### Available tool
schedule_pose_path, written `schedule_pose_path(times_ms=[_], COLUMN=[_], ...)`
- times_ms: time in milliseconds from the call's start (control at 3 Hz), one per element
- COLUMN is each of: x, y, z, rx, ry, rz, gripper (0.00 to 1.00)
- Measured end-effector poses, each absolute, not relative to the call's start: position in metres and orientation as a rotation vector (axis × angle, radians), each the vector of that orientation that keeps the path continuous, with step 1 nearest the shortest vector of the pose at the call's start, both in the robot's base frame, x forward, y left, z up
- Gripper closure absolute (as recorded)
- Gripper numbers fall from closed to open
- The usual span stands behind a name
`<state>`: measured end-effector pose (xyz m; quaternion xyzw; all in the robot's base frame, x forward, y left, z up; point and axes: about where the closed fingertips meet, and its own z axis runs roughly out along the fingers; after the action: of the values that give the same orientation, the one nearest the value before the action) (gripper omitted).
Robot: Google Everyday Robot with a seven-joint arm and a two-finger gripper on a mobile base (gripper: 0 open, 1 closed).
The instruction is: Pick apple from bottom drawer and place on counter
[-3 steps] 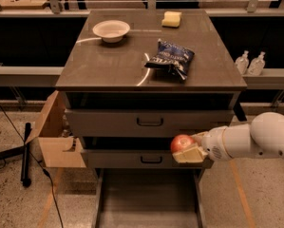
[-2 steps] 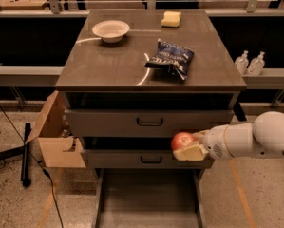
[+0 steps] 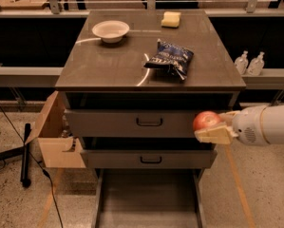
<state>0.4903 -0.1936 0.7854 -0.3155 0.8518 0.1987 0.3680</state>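
While the apple (image 3: pixel 207 121) sits gripped in the jaws at the right of the frame, it hangs in the air in front of the right end of the upper drawer (image 3: pixel 132 122). It is below the level of the surface (image 3: pixel 108 68) and well above the bottom drawer (image 3: pixel 148 198). The jaws are closed on the fruit, with one pale beige finger (image 3: pixel 213 136) lying under it. The thick white arm (image 3: pixel 269 125) behind them comes in from the right edge.

At the bottom centre the bottom drawer stands pulled out, showing its flat grey floor between the side rails. Above it the middle drawer (image 3: pixel 148 159) and the upper drawer each show a black handle.

On the surface, a white bowl (image 3: pixel 110 31) stands toward the upper left, a yellow sponge (image 3: pixel 171 19) lies at the far edge near the top centre, and a dark blue snack bag (image 3: pixel 170 61) lies right of centre, well apart from both.

Left of the cabinet an open cardboard box (image 3: pixel 53 139) leans against its side. Two small clear bottles (image 3: pixel 248 63) stand on a ledge at the right.
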Motion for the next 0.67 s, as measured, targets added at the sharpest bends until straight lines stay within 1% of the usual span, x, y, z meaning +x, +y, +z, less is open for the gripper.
schedule_pose_path(times_ms=[333, 667], x=[0.496, 0.525], y=[-0.205, -0.204], z=[0.841, 0.878], rx=[-0.801, -0.822], ry=[2.187, 2.201], rz=[0.443, 0.396], gripper=[1.00, 1.00])
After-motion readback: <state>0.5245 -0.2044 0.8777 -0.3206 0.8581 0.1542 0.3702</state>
